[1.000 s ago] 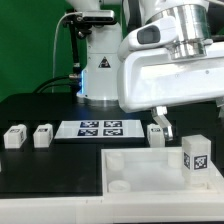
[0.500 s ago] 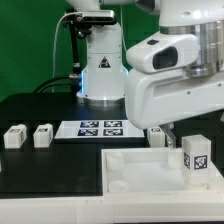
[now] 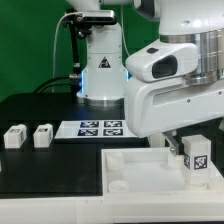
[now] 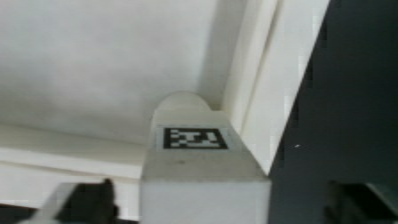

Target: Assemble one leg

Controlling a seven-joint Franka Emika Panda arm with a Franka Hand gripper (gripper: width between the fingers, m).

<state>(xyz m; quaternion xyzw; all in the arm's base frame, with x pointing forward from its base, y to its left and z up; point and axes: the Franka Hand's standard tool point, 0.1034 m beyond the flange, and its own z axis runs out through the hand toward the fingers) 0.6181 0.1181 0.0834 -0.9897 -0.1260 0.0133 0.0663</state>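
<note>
In the exterior view, one robot arm (image 3: 175,85) fills the exterior view's right with its white body. Four legs show here, one partly hidden behind the arm. Two legs (image 3: 14,137) lie side by side, just apart, on the black table (image 3: 40,108) at the exterior view's left, each with a tag face toward the camera. A third leg (image 3: 196,157) stands upright at the corner of the one white tray (image 3: 130,160) nearest the exterior view's right, its tag plain to see. One marker board (image 3: 98,127) lies flat on the table behind the tray, with four tags showing, and the arm covers its end at the exterior view's right. Anything behind the arm's body is hidden.

In the wrist view there is one leg (image 4: 196,150). It has a rounded end and one tag on the face toward the camera, and it sits between the two sides of the pincer (image 4: 210,203). White tray surface and a raised rim lie beyond it, with black table alongside. Only blurred dark shapes of the pincer show beside the leg, so I cannot tell whether it grips the leg or stands clear of it.
</note>
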